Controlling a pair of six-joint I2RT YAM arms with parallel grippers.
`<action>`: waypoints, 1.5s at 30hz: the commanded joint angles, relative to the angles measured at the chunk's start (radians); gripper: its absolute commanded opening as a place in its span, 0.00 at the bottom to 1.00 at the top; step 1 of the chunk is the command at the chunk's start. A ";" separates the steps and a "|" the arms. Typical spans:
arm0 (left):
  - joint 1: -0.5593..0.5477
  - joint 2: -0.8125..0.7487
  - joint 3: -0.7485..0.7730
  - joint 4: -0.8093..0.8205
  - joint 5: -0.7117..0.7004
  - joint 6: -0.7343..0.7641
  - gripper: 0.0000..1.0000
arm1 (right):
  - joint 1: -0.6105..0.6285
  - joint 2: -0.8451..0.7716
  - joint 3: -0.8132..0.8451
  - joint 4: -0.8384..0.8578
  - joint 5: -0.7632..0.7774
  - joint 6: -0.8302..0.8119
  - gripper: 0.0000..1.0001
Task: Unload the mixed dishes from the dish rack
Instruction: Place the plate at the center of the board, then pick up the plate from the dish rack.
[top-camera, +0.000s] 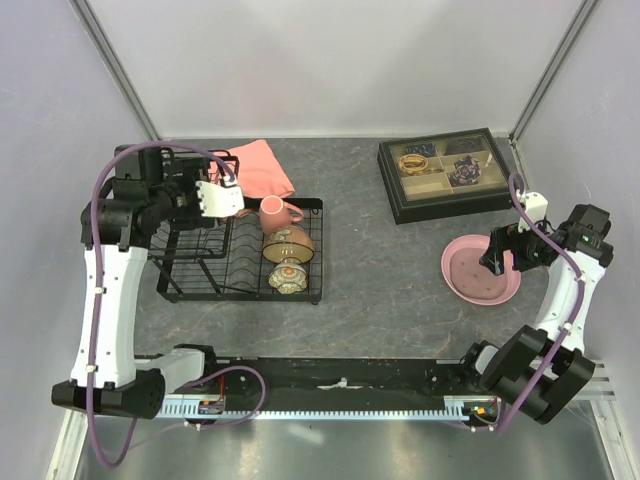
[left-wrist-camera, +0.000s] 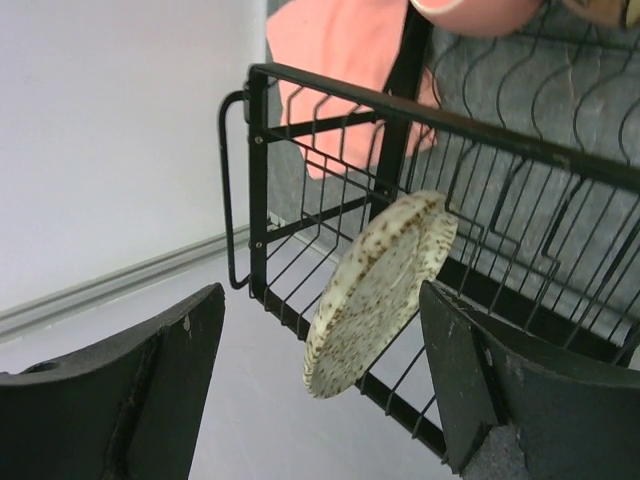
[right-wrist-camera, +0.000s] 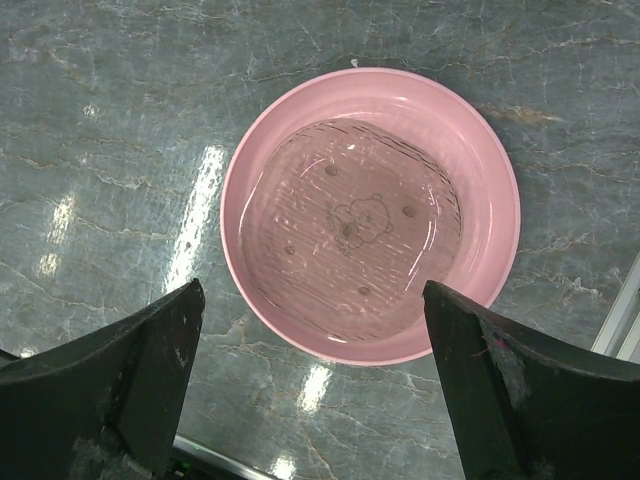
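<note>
Right gripper (top-camera: 497, 262) open, empty over pink plate (right-wrist-camera: 370, 215) parked near right edge; left gripper (left-wrist-camera: 322, 300) open, empty, framing cream speckled bowl (left-wrist-camera: 378, 290) in dish rack (top-camera: 240, 270), likely next pick.

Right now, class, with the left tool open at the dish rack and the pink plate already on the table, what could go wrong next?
1. The cream speckled bowl stands tilted on edge among the wires of the dish rack; the open left tool may pinch only its thin rim and let it slip.
2. Lifting it could snag those wires and drag the rack.
3. The pink mug sits nearby in the same rack and might get knocked.
</note>
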 joint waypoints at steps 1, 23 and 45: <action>0.040 0.032 0.034 -0.108 0.046 0.201 0.85 | 0.003 0.005 0.019 0.004 -0.050 -0.031 0.98; 0.119 0.238 0.162 -0.227 0.025 0.428 0.83 | 0.007 0.053 -0.022 0.038 -0.053 -0.051 0.98; 0.122 0.264 0.163 -0.243 -0.012 0.484 0.35 | 0.007 0.056 -0.057 0.064 -0.049 -0.051 0.98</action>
